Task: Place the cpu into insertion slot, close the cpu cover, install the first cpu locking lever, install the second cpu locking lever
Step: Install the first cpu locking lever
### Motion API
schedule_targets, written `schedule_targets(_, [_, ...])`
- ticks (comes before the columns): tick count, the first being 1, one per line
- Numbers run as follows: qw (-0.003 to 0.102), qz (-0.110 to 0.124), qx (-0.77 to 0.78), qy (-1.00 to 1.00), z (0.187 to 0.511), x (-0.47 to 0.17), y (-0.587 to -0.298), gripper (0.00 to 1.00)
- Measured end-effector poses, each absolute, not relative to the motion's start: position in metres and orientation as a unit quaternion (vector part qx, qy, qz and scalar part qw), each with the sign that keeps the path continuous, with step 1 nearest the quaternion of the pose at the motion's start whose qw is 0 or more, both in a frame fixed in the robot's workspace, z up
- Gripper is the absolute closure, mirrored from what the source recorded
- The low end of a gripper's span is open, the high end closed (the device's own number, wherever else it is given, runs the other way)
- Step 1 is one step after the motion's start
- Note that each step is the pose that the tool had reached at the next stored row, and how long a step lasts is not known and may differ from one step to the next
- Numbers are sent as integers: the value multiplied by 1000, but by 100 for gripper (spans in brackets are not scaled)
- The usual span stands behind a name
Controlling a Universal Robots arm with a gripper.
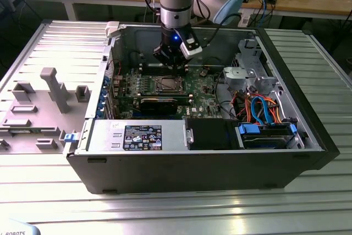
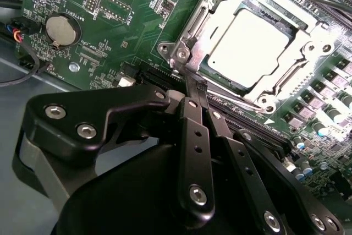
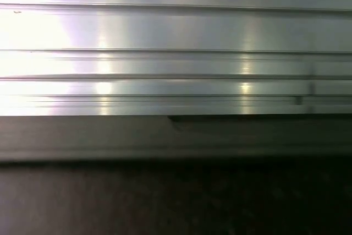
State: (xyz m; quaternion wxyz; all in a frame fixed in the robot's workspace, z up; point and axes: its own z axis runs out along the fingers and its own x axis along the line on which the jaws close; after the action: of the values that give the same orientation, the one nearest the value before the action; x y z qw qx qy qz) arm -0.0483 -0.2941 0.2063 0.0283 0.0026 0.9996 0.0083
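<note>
The cpu [image 2: 250, 42] is sitting in the insertion slot [image 2: 193, 21] with the cpu cover [image 2: 286, 78] down around it; the gripper [image 2: 190, 78], fingers pinched together empty, is pressing by the socket corner and risking slipping onto the motherboard [image 2: 110, 37]

Small print covers a black-and-white sticker [image 1: 142, 137] on the silver metal housing [image 1: 104, 136]; white lettering dots the green motherboard [image 2: 110, 20]; none legible.

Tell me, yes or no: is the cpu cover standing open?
No. In the second wrist view the cpu cover lies flat around the cpu.
</note>
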Motion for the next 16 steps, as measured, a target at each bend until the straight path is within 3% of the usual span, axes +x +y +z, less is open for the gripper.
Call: schedule_targets(16, [28, 3, 2, 1000, 201, -48, -294, 89])
